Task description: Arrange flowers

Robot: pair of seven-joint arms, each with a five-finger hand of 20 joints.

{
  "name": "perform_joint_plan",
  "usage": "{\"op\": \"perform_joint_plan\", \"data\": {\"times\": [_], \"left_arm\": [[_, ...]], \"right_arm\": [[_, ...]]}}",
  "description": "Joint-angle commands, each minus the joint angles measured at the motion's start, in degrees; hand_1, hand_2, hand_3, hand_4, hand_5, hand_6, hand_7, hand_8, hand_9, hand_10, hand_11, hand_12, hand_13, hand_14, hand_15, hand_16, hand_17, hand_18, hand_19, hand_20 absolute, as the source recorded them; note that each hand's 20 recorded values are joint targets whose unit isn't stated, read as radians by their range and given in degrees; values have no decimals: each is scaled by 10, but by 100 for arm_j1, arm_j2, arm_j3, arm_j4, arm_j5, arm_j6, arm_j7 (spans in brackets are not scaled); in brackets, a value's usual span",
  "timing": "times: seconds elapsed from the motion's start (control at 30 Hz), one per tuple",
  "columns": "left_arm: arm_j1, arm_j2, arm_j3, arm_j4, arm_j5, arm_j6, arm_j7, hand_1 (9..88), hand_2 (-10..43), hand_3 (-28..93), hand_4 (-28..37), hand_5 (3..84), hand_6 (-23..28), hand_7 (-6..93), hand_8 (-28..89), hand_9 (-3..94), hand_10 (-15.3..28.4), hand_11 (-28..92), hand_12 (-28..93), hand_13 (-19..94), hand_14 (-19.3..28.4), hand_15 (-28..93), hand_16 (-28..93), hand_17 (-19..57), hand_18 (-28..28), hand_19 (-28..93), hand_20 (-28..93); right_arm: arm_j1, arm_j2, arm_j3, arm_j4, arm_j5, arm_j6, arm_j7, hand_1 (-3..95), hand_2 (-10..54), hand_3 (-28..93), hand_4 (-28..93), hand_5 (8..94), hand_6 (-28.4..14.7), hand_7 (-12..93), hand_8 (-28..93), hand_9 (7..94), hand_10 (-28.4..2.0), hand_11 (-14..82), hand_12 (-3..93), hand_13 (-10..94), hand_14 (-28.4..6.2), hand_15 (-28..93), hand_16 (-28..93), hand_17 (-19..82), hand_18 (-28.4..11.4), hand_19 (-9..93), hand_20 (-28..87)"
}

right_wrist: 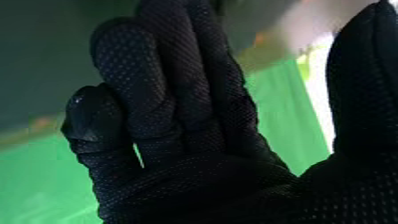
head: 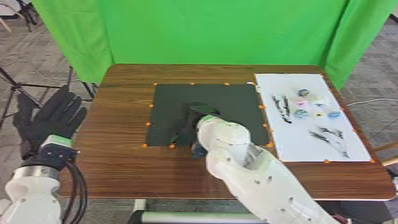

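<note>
In the head view my right hand (head: 199, 109) is over the black mat (head: 166, 120), its arm crossing from the lower right. Within the right wrist view the glove of my right hand (right_wrist: 204, 175) has its fingers extended and the thumb held apart, with no thing visible between them. My left hand (head: 49, 119) stays off the table's left edge, open with fingers spread. On the white sheet (head: 293, 145) lie small pink and blue flower-like pieces (head: 301, 113), a dark stem bunch (head: 282, 108) and a spread grey sprig (head: 330, 140).
The brown table (head: 115, 150) shows bare wood left of the mat. The dark shape by the mat's front edge is my right hand's black glove. Orange markers line the mat and sheet. A green curtain (head: 218, 32) hangs behind.
</note>
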Motion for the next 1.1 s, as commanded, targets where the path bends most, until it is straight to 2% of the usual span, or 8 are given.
{"op": "perform_joint_plan", "data": {"times": [0.03, 0.27, 0.37, 0.47, 0.53, 0.63, 0.83, 1.1], "left_arm": [[295, -111, -306, -131, -32, -43, 102, 203, 172, 662, -283, 392, 68, 134, -86, 287, 128, 182, 76, 159, 101, 272, -106, -52, 82, 253, 69], [584, -73, -539, -290, 36, -53, 169, 208, 164, 674, -283, 392, 68, 134, -85, 287, 128, 183, 77, 163, 102, 276, -105, -52, 82, 253, 69], [686, -55, -573, -350, -15, -11, 266, 211, 164, 672, -283, 392, 68, 134, -85, 288, 128, 184, 77, 166, 104, 277, -106, -52, 82, 253, 69], [649, -43, -548, -353, -12, -22, 317, 211, 164, 672, -283, 392, 69, 134, -85, 290, 128, 184, 78, 168, 105, 277, -106, -52, 82, 253, 69], [623, -67, -514, -343, 37, -13, 274, 213, 164, 675, -283, 393, 69, 135, -85, 291, 128, 184, 78, 169, 105, 279, -106, -52, 82, 253, 69], [653, -82, -493, -340, -2, -27, 277, 218, 163, 683, -283, 393, 69, 136, -85, 291, 128, 186, 79, 171, 106, 281, -106, -52, 82, 253, 69], [763, -113, -559, -366, 14, -8, 306, 219, 157, 691, -283, 393, 70, 137, -86, 292, 128, 188, 81, 171, 105, 284, -108, -52, 82, 254, 69], [757, -72, -560, -354, -10, -16, 335, 221, 155, 689, -283, 393, 70, 139, -86, 293, 130, 190, 82, 172, 105, 285, -109, -52, 82, 254, 69]], "right_arm": [[-618, 1225, 1011, -1156, -23, 1329, 81, 222, -95, 653, -194, 692, -85, 164, -77, 750, -183, 273, 259, 691, -154, 571, 305, 418, -260, 932, 361], [-831, 2600, 1823, -1443, 177, 947, 379, 245, -95, 659, -199, 650, -92, 149, -79, 714, -190, 243, 240, 663, -160, 582, 303, 401, -260, 930, 360], [-1054, 2870, 2393, -1542, 371, 335, 666, 282, -95, 673, -234, 629, -94, 141, -78, 700, -190, 235, 231, 653, -158, 585, 295, 397, -261, 931, 357], [-1527, 3221, 2912, -1609, 319, 318, 882, 347, -95, 703, -270, 607, -93, 141, -78, 678, -187, 230, 227, 636, -155, 584, 288, 386, -261, 927, 354], [-1951, 3354, 3346, -1683, 343, 337, 1023, 353, -95, 703, -276, 606, -92, 141, -78, 679, -187, 232, 227, 636, -154, 586, 286, 385, -261, 927, 353], [-2565, 3475, 3949, -1812, 414, 390, 1235, 337, -95, 680, -281, 606, -92, 141, -78, 682, -187, 235, 228, 637, -155, 589, 285, 386, -262, 927, 351], [-3687, 3472, 4924, -1960, 469, 308, 1535, 431, -95, 512, -283, 614, -91, 138, -81, 692, -179, 261, 237, 646, -149, 604, 295, 386, -261, 928, 350], [-4063, 3371, 5219, -1902, 712, 12, 1709, 500, -95, 349, -283, 628, -89, 132, -84, 703, -175, 283, 248, 655, -148, 619, 307, 390, -261, 931, 353]]}}
